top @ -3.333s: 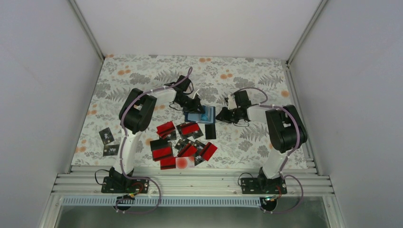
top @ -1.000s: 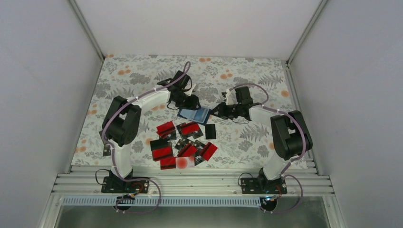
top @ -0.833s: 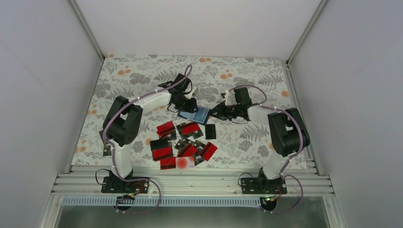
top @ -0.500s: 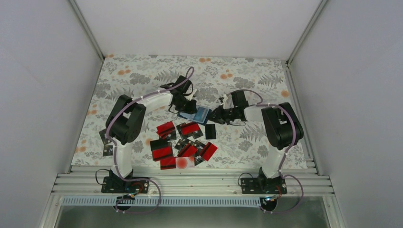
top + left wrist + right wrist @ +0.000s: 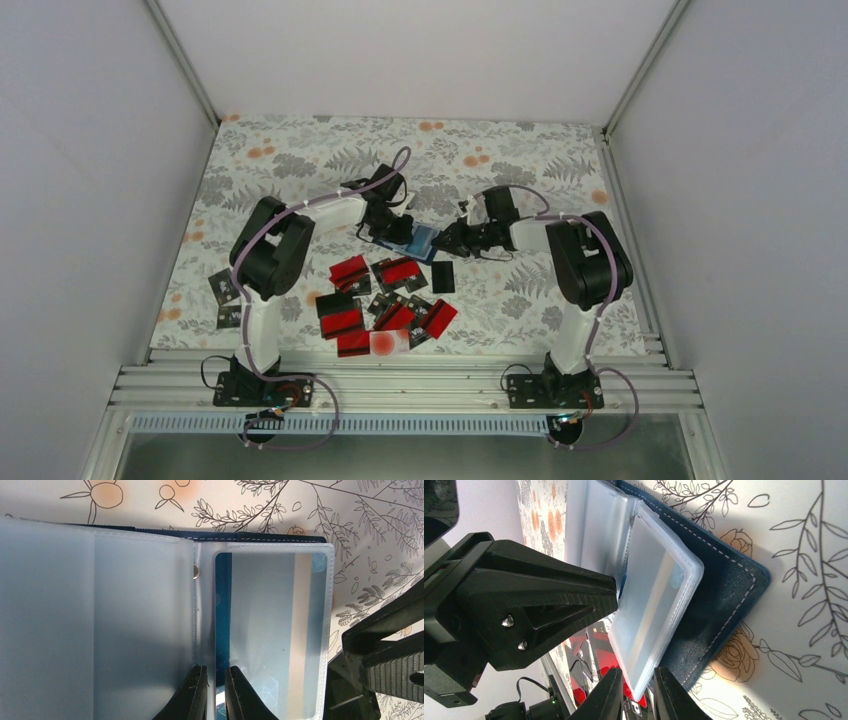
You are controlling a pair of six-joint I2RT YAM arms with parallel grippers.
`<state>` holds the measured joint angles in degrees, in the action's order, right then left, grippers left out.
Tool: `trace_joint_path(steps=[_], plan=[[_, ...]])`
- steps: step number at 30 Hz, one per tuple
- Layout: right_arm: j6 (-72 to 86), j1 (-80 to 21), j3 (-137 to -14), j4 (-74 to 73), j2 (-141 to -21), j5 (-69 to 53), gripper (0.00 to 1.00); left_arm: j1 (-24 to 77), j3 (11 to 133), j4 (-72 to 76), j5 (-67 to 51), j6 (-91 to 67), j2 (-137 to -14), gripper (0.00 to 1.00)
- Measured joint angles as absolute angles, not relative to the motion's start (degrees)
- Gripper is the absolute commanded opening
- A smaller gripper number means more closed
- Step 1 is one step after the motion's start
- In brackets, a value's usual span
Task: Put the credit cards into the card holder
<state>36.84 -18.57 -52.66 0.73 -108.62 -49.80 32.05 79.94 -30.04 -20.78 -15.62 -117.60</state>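
Clear sleeves of the holder sit at the parted fingers of the left hand and right hand (likely spread so cards slide in).

Overhead view: bright, even, diffuse white light from above. Only faint soft shadows lie under the arms on the table. Focus is sharp, though the small prints are too tiny to read. Left wrist view: very close. The card holder plastic is milky with pale glare streaks, its left part hazy, possibly out of focus. Right wrist view: crisp stitching, grey shadow on the table beside the card holder, top-left corner washed out and soft.
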Motion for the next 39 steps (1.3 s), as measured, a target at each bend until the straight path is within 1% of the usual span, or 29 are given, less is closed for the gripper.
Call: trace_joint_path(steps=[16, 18, 21, 24, 28, 35, 39], plan=[[36.91, -19.25, -55.64, 0.86, -112.55, -49.98, 0.18, 32.03, 78.94, -28.62, -22.59, -15.57, -117.89, 0.10], [36.88, -19.33, -56.21, 0.82, -112.55, -49.98, 0.18, 32.03, 78.74, -28.36, -23.20, -15.49, -117.91, 0.12], [36.80, -19.38, -56.88, 0.82, -112.55, -50.00, 0.18, 32.03, 78.59, -27.97, -24.25, -15.20, -117.93, 0.20], [36.18, -19.38, -57.63, 0.27, -112.55, -49.98, 0.19, 32.05, 78.50, -27.64, -25.56, -14.76, -117.93, 0.23], [34.37, -19.38, -59.79, -1.98, -112.55, -49.87, 0.20, 32.08, 78.22, -26.41, -28.05, -15.05, -117.93, 0.24], [30.72, -18.74, -62.52, -6.68, -112.55, -48.49, 0.26, 32.69, 76.79, -22.81, -32.99, -17.52, -117.93, 0.26], [28.93, -18.68, -62.89, -9.19, -112.55, -47.92, 0.29, 32.93, 76.51, -21.63, -33.50, -18.74, -117.93, 0.28]])
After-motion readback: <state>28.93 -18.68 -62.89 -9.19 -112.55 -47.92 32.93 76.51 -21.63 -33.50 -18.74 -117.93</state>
